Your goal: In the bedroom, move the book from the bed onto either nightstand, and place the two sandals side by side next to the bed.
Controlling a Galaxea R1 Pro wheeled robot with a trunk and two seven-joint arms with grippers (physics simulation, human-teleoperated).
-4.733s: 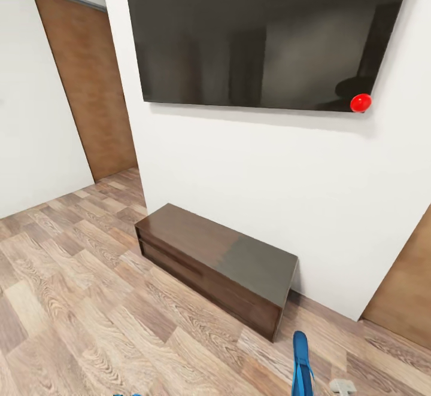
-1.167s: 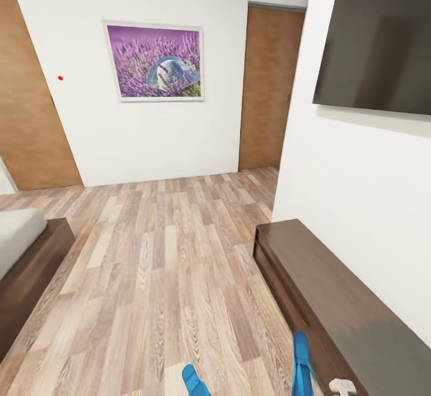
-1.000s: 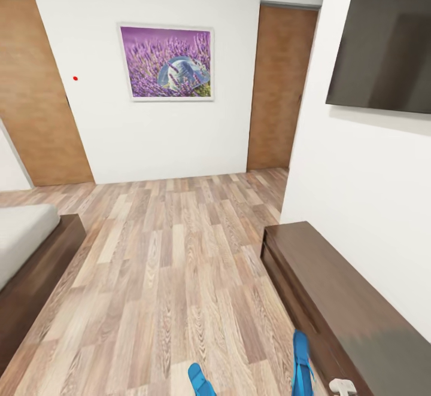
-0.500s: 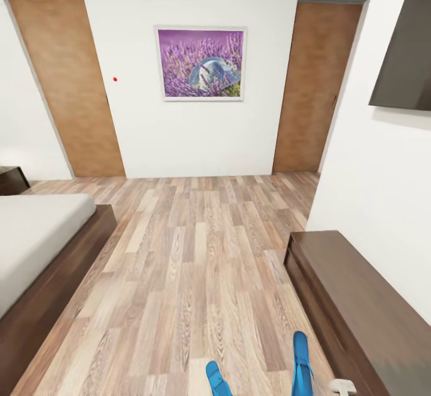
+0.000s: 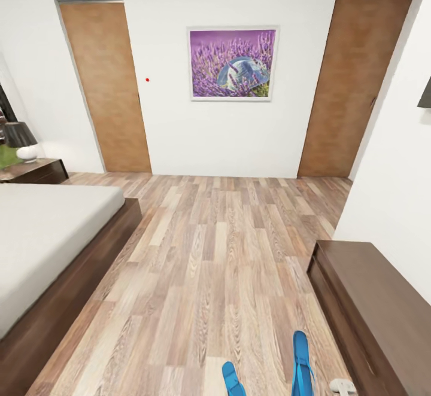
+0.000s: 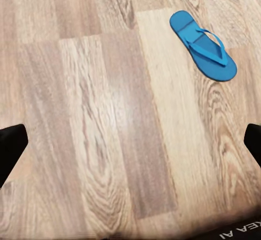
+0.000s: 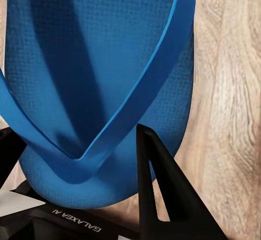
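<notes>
My right gripper (image 7: 109, 196) grasps a bright blue sandal (image 7: 98, 77); left gripper (image 6: 130, 142) spread open. Second sandal (image 6: 203, 44) flat on bare floor (image 5: 215, 252) between bed (image 5: 54, 234) and low cabinet (image 5: 377, 306).

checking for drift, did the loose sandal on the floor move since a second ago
No. The loose sandal keeps its gap to the low cabinet; the camera panned.

Right tool (image 7: 81, 158) is clamped on something; left tool (image 6: 130, 142) hangs spread wide, holding nothing.
</notes>
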